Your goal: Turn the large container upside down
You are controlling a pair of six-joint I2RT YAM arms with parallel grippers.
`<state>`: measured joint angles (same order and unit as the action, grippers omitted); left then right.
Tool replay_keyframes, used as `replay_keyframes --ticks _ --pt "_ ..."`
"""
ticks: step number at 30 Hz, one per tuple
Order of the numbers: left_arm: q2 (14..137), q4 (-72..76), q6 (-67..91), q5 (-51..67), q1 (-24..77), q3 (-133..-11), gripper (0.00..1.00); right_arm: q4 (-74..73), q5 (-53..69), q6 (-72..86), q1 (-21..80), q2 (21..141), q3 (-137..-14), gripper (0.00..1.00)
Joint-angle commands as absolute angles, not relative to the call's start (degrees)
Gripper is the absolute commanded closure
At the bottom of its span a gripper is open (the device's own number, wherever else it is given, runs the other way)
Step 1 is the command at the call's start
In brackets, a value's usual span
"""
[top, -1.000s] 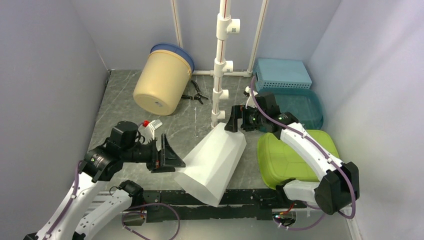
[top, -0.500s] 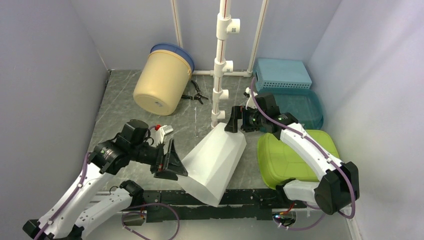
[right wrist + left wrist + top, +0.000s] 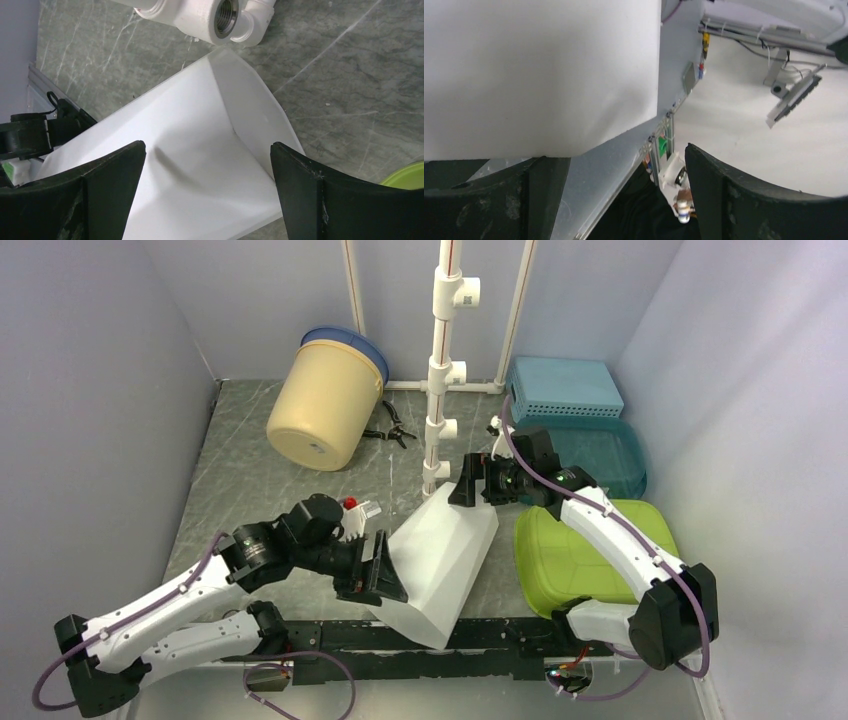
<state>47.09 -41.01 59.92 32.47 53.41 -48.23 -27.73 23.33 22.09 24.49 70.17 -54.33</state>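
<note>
Grey tabletop (image 3: 250, 460) carries the white container (image 3: 435, 560) near its front edge, seemingly on its side; I have the left gripper (image 3: 388, 573) and right gripper (image 3: 468, 480) spread wide at its ends, holding nothing, so the flip is not yet done.

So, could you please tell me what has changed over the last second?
The left gripper swung in from the left and now sits open at the white container's near left edge; nothing is gripped. The right gripper stayed open over its far end. The yellow bucket and green lid kept their places.
</note>
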Motion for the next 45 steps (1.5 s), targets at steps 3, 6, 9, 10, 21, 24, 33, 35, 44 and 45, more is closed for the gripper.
replay_keyframes --ticks 3,6,9,10,21,24,33,35,44,45 --pt "47.3 -37.2 60.8 17.5 54.4 -51.4 0.17 -27.0 29.0 20.4 24.3 67.4 -51.8 0.0" --pt "48.5 -39.5 59.4 13.2 54.4 -52.7 0.25 -25.7 30.5 21.3 24.3 65.7 -49.4 0.0" --pt "49.2 -43.0 58.2 8.3 54.4 -54.8 0.31 -25.2 31.5 22.7 24.3 63.4 -47.5 0.0" --pt "49.4 -43.8 57.7 6.8 54.5 -55.4 0.33 -24.8 31.7 23.6 24.3 62.5 -46.7 0.0" --pt "57.3 -50.3 50.2 0.6 54.4 -60.6 0.56 -22.0 30.9 36.1 24.3 48.4 -38.1 0.01" --pt "57.2 -49.8 49.1 0.1 54.4 -60.3 0.59 -22.0 30.4 38.9 24.3 44.3 -36.8 0.05" --pt "53.2 -31.8 52.8 6.4 54.5 -50.6 0.68 -18.9 36.5 46.1 24.2 34.5 -38.3 0.13" --pt "52.3 -28.9 54.7 7.3 54.5 -48.4 0.69 -19.9 37.7 46.0 24.2 33.6 -39.0 0.13" --pt "50.3 -25.0 56.0 9.5 55.1 -45.5 0.7 -25.8 40.4 48.4 24.3 33.0 -48.5 0.18" --pt "50.6 -24.3 56.0 9.8 55.4 -45.3 0.7 -25.5 41.1 48.8 24.4 33.0 -49.4 0.19"
